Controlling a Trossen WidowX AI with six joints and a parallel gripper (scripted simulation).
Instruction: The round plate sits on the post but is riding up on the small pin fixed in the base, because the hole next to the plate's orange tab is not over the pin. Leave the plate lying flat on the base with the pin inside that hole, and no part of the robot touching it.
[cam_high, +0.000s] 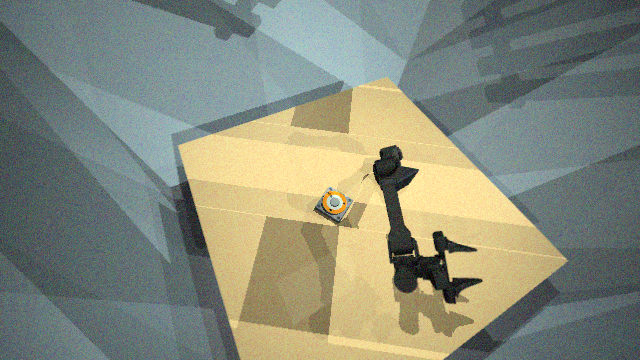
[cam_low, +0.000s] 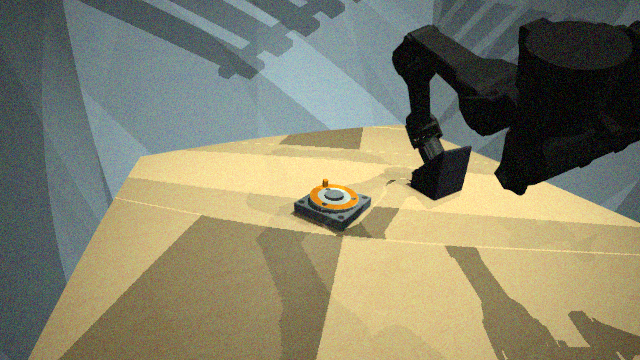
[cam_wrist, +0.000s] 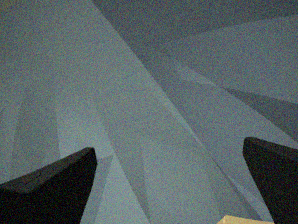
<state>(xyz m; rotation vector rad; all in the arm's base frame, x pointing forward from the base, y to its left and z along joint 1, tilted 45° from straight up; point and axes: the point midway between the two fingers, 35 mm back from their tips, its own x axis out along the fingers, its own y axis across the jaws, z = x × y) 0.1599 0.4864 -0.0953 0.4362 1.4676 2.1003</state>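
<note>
While the gripper (cam_high: 478, 265) (cam_wrist: 170, 152) hangs well apart from the plate, we see its two dark fingers spread wide, with nothing held between them. The wrist view looks past both fingertips to blue-grey surroundings, and a corner of pale wood shows at its lower edge. From the gripper, the black arm (cam_high: 394, 210) (cam_low: 452, 52) runs back to a dark wedge-shaped block (cam_high: 406, 176) (cam_low: 452, 172) at its foot, on the wooden table (cam_high: 480, 205) (cam_low: 400, 285). In the exterior view, its dark bulk fills the upper right and runs out of the frame.

Across the table, the round plate (cam_high: 326, 205) (cam_low: 345, 205) sits around the grey post (cam_high: 334, 202) (cam_low: 334, 195), over the square grey base (cam_high: 339, 218) (cam_low: 341, 218). We make out an orange band around a pale ring on the plate, and the orange tab (cam_low: 325, 183) standing up at its far side in the exterior view. Small dark spots dot the plate, too small for us to read as lettering or to match to the pin. We cannot tell whether the plate lies fully flat. The arm stands beside the base, apart from it, and broad shadows cross the wood around them.
</note>
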